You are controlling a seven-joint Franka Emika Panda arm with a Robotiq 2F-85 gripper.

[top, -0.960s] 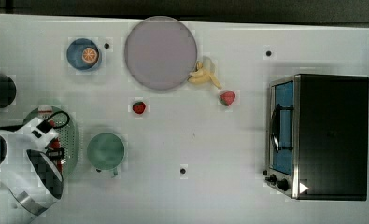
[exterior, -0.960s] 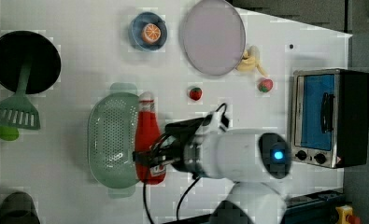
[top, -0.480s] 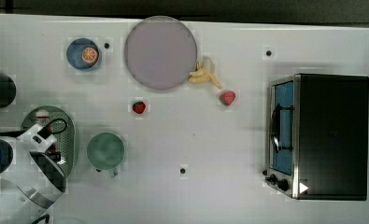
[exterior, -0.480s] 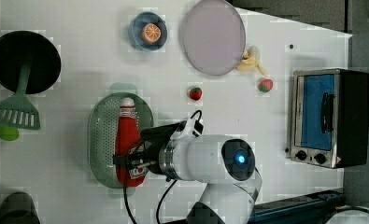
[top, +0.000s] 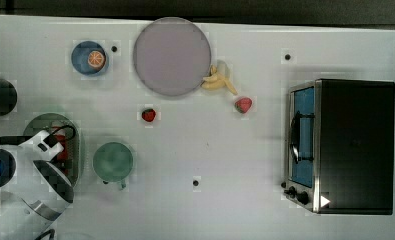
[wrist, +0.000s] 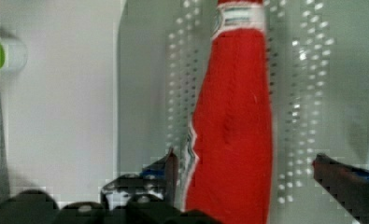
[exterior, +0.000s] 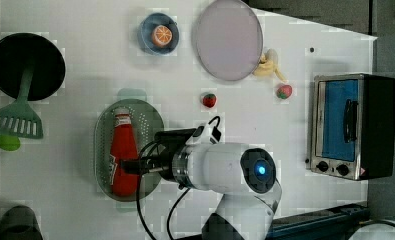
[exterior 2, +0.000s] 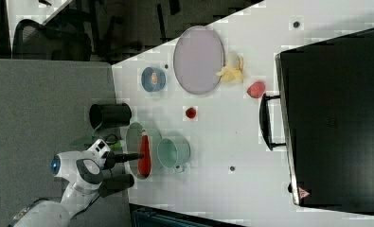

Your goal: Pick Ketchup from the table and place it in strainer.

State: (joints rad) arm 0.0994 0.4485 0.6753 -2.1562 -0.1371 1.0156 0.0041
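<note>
ketchup lying in the strainer, claw spread around it

top view: the arm sits at the top view's lower left, its gripper (top: 60, 152) over the strainer (top: 45, 121). a patch of red ketchup (top: 63, 154) shows under the wrist. just to the top view's right of the strainer stands a green mug (top: 113, 161). further off lie two strawberries (top: 148, 115), a grey plate (top: 171, 56) with a banana (top: 218, 81) at its edge, a blue bowl (top: 89, 58) holding an orange slice, and a toaster oven (top: 342, 145) at the top view's right.

left view: the ketchup (exterior: 123, 156) lies lengthwise inside the strainer (exterior: 150, 120), cap toward the far rim. the gripper (exterior: 130, 167) reaches in from the left view's right, over the bottle's lower half. a green spatula (exterior: 16, 117) leans out of a black pan (exterior: 27, 62) at the left view's left.

right view: the ketchup (exterior 2: 144, 156) rests in the strainer (exterior 2: 133, 130), between the gripper (exterior 2: 135, 156) and the mug (exterior 2: 173, 152). a black cup (exterior 2: 110, 115) lies nearby.

wrist view: the fingers (wrist: 170, 168) stand wide apart, one on each side of the ketchup (wrist: 233, 126), with a clear gap on one side; the claw is released. the bottle lies on the perforated floor of the strainer (wrist: 145, 93).
</note>
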